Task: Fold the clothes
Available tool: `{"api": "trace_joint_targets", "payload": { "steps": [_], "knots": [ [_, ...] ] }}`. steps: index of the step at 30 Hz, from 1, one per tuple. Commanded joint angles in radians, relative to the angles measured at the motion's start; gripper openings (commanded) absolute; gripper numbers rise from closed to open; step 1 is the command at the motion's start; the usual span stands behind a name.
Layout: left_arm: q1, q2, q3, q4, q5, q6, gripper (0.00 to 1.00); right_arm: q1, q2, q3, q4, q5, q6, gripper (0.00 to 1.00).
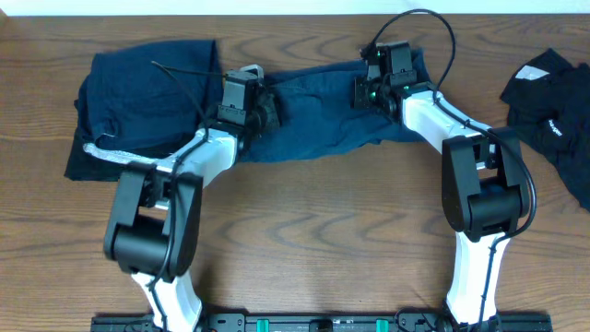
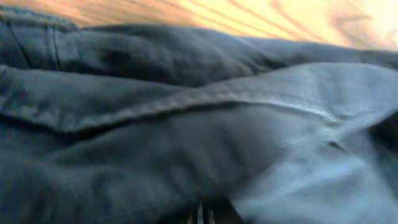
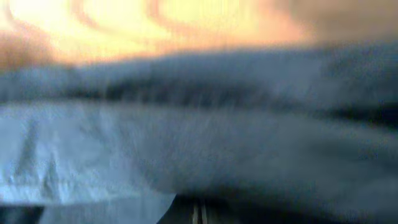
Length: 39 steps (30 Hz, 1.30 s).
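A navy-blue garment (image 1: 313,115) lies stretched across the back middle of the table. My left gripper (image 1: 265,109) sits on its left end and my right gripper (image 1: 367,90) on its right end. Both appear shut on the cloth. In the left wrist view the navy cloth (image 2: 186,124) fills the frame, with a seam running across it, and only a sliver of the jaws (image 2: 200,215) shows. The right wrist view is the same: blurred navy cloth (image 3: 236,149) over the jaws (image 3: 199,213). A second navy garment (image 1: 138,101) lies at the back left.
A black garment with white marks (image 1: 553,101) lies at the right edge. The wooden table (image 1: 313,231) runs toward the front. The arm bases (image 1: 323,323) stand at the front edge.
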<state>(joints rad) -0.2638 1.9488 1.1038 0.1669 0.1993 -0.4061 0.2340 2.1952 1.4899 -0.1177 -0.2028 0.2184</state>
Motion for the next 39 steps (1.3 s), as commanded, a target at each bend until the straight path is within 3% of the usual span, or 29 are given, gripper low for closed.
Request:
{"api": "trace_joint_targets", "payload": {
  "steps": [1, 10, 15, 20, 23, 27, 32, 39],
  "knots": [
    [-0.001, 0.049, 0.005, 0.056, -0.059, 0.013, 0.07, 0.0, 0.001, 0.0, 0.077, 0.081, -0.006, 0.01],
    [-0.001, 0.064, 0.005, 0.22, -0.075, 0.013, 0.09, 0.0, 0.013, 0.0, 0.233, 0.269, 0.002, 0.01],
    [0.009, 0.042, 0.008, 0.25, -0.088, 0.042, 0.09, 0.0, -0.035, 0.002, 0.203, 0.156, -0.08, 0.01],
    [0.022, -0.081, 0.008, 0.11, -0.084, 0.043, 0.08, -0.002, -0.201, 0.002, -0.032, -0.08, -0.087, 0.01],
    [0.021, -0.164, 0.008, -0.039, -0.084, 0.043, 0.09, -0.002, -0.272, 0.002, -0.219, -0.093, -0.093, 0.01],
    [0.021, -0.205, 0.008, -0.2, -0.084, 0.026, 0.09, -0.002, -0.257, -0.002, -0.347, -0.088, -0.18, 0.01],
    [0.021, -0.155, 0.007, -0.276, -0.084, 0.024, 0.09, -0.002, -0.145, -0.002, -0.34, -0.079, -0.261, 0.01],
    [0.021, -0.074, 0.007, -0.288, -0.076, 0.024, 0.09, -0.003, -0.006, -0.002, -0.264, -0.034, -0.256, 0.01]
  ]
}}
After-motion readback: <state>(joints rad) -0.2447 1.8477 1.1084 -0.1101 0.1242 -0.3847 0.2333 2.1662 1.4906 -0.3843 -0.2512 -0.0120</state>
